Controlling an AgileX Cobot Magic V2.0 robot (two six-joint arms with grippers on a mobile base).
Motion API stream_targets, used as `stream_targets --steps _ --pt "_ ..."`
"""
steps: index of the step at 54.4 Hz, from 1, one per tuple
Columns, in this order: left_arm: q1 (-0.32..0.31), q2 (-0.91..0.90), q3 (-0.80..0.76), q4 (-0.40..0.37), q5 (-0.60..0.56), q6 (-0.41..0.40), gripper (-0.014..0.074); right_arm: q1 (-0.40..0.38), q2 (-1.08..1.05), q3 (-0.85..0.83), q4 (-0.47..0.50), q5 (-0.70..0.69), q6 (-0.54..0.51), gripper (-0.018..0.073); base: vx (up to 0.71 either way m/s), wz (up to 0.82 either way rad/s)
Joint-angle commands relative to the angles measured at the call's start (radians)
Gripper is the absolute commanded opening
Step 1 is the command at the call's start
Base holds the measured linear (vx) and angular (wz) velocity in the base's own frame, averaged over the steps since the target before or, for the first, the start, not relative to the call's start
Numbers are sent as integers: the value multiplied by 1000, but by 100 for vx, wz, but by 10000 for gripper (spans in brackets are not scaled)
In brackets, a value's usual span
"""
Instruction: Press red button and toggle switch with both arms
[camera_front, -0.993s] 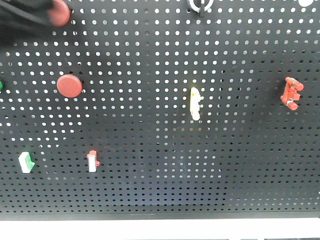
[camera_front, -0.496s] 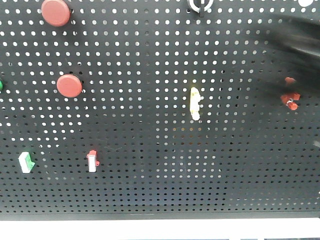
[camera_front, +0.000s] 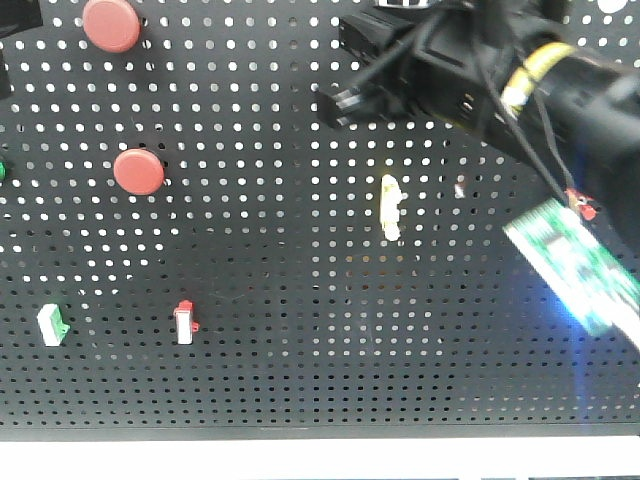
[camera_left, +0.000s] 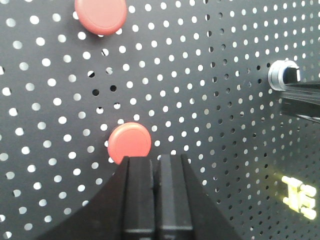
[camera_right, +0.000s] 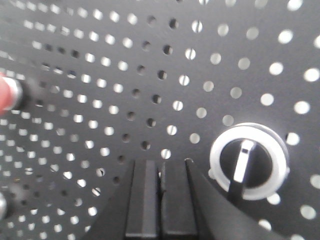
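- Desk (camera_front: 300, 390): a matte black perforated panel standing upright. It is drilled in even rows of small round holes that show white toward its upper edge and dark toward its lower edge. It fills all three views.
- Surroundings: a white strip (camera_front: 320, 455) beneath the desk's lower edge is the only part of the room in view.
- Red button (camera_front: 111, 25): the round, flat-domed matte red disc near the upper left corner of the desk, uncovered.
- Smaller red disc (camera_front: 138, 171): a similar button just below it, toward the left edge.
- Left fingers (camera_left: 150, 167): two flat black fingers clenched together with nothing between them. In the left wrist view their tips overlap the lower rim of the smaller red disc; contact cannot be told.
- Toggle switch (camera_right: 248, 161): a small round black knob in a white ring with a short lever stub, at the upper edge right of centre. The right arm largely hides it in the front view.
- Right fingers (camera_right: 156, 170): black, clenched on nothing, with tips just left of the toggle switch's ring.
- Right arm (camera_front: 480, 70): a black housing with cables and a green circuit board (camera_front: 575, 265), reaching in from the right edge.
- Other fittings: a pale yellow upright lever (camera_front: 390, 207) near the centre. A green-and-white block (camera_front: 52, 324) and a small red-and-white switch (camera_front: 184, 322) sit toward the lower left corner.
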Motion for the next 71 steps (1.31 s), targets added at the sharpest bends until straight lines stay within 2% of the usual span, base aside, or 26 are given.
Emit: stream_targets --steps 1,8,23,37,41,49,57,71 --pt "-7 -17 -28 -4 -95 0 2 -3 -25 -47 -2 -50 0 0 0 0" --pt "-7 -17 -28 -4 -104 0 2 -15 -28 -48 -33 -20 -4 0 0 0" --pt "-7 -17 -28 -4 -104 7 2 -126 -46 -59 -25 -8 20 0 0 0" --pt "-7 -17 -28 -4 -109 7 2 -119 -68 -57 -9 -8 25 0 0 0" --pt "-7 -17 -28 -4 -105 7 2 -82 -104 -46 12 1 24 0 0 0" --pt "-7 -17 -28 -4 -103 7 2 -18 -214 54 -8 -1 16 0 0 0" --pt "-7 -17 -28 -5 -103 6 2 -23 -302 184 -17 -73 16 0 0 0" --pt "-7 -17 -28 -5 -95 6 2 -23 -307 215 -30 -79 17 0 0 0"
